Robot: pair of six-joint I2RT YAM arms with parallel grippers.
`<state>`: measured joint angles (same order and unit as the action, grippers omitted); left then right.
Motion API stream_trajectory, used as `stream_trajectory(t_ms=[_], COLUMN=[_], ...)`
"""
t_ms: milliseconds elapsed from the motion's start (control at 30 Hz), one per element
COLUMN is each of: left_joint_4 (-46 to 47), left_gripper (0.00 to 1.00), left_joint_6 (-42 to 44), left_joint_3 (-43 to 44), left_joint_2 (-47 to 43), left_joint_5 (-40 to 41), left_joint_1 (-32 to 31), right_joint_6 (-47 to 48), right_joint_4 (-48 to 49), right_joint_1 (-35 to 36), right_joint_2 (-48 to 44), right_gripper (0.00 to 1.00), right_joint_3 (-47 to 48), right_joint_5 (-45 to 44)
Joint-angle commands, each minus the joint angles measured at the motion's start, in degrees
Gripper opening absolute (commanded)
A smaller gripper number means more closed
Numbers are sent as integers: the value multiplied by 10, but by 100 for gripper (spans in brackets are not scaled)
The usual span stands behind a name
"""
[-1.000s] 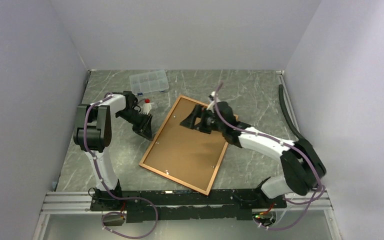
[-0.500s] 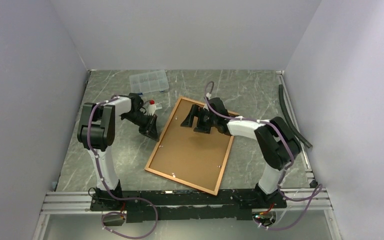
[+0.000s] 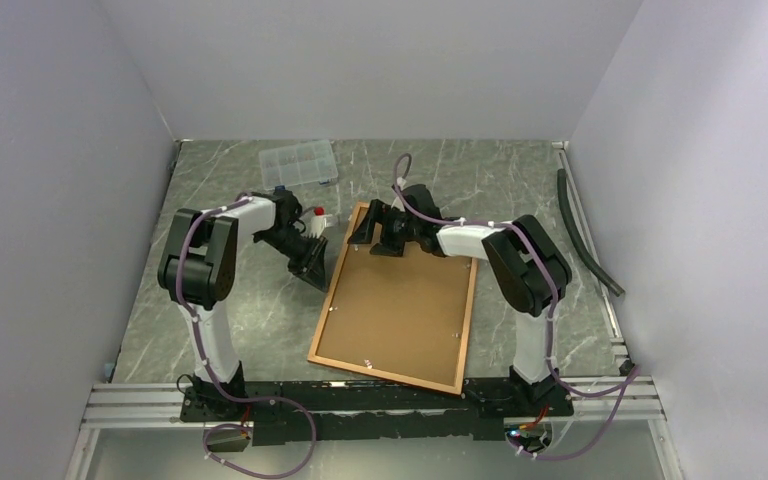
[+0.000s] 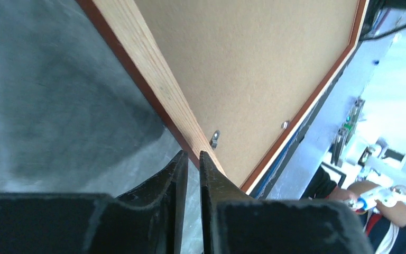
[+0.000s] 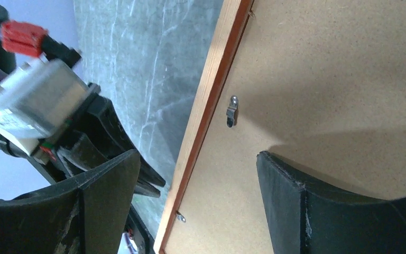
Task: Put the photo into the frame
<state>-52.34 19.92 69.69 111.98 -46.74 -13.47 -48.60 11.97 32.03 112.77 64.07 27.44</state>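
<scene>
The frame [image 3: 329, 300] lies face down mid-table with its brown backing board [image 3: 400, 310] up. The photo is out of view. My left gripper [image 3: 315, 272] sits low at the frame's left rail; in the left wrist view its jaws [image 4: 193, 154] are nearly together with only a thin slit, nothing between them, tips at the wooden rail [image 4: 153, 69] near a metal clip [image 4: 215, 138]. My right gripper [image 3: 370, 232] is open over the far left corner. In the right wrist view it [image 5: 195, 174] straddles the rail [image 5: 211, 90], one finger over the board [image 5: 338, 79], holding nothing.
A clear compartment box [image 3: 300, 163] stands at the back left. A black hose [image 3: 585, 235] lies along the right wall. Grey walls close three sides, and the arms' mounting rail [image 3: 360, 400] runs along the near edge just past the frame's near end.
The frame has swung so its near end moved right and it lies straighter. My right gripper came down over the far left corner. My left gripper followed rightward along the left rail.
</scene>
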Motion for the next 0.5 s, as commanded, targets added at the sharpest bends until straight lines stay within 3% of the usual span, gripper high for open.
stream_trajectory(t_ms=[0,167,467], left_joint_4=[60,73,67], left_gripper=[22,28,28], left_joint_6=[-77,-118,-111], left_joint_3=[39,86,116], left_joint_2=[-5,46,101], left_joint_5=[-28,-80,-71], left_joint_1=[19,21,21], right_joint_6=[-12,-17,-26], right_joint_4=[32,37,56], right_joint_1=[-2,-2,-1], right_joint_2=[17,33,52], right_gripper=[84,83,80], right_joint_3=[25,33,42], right_joint_5=[21,26,41])
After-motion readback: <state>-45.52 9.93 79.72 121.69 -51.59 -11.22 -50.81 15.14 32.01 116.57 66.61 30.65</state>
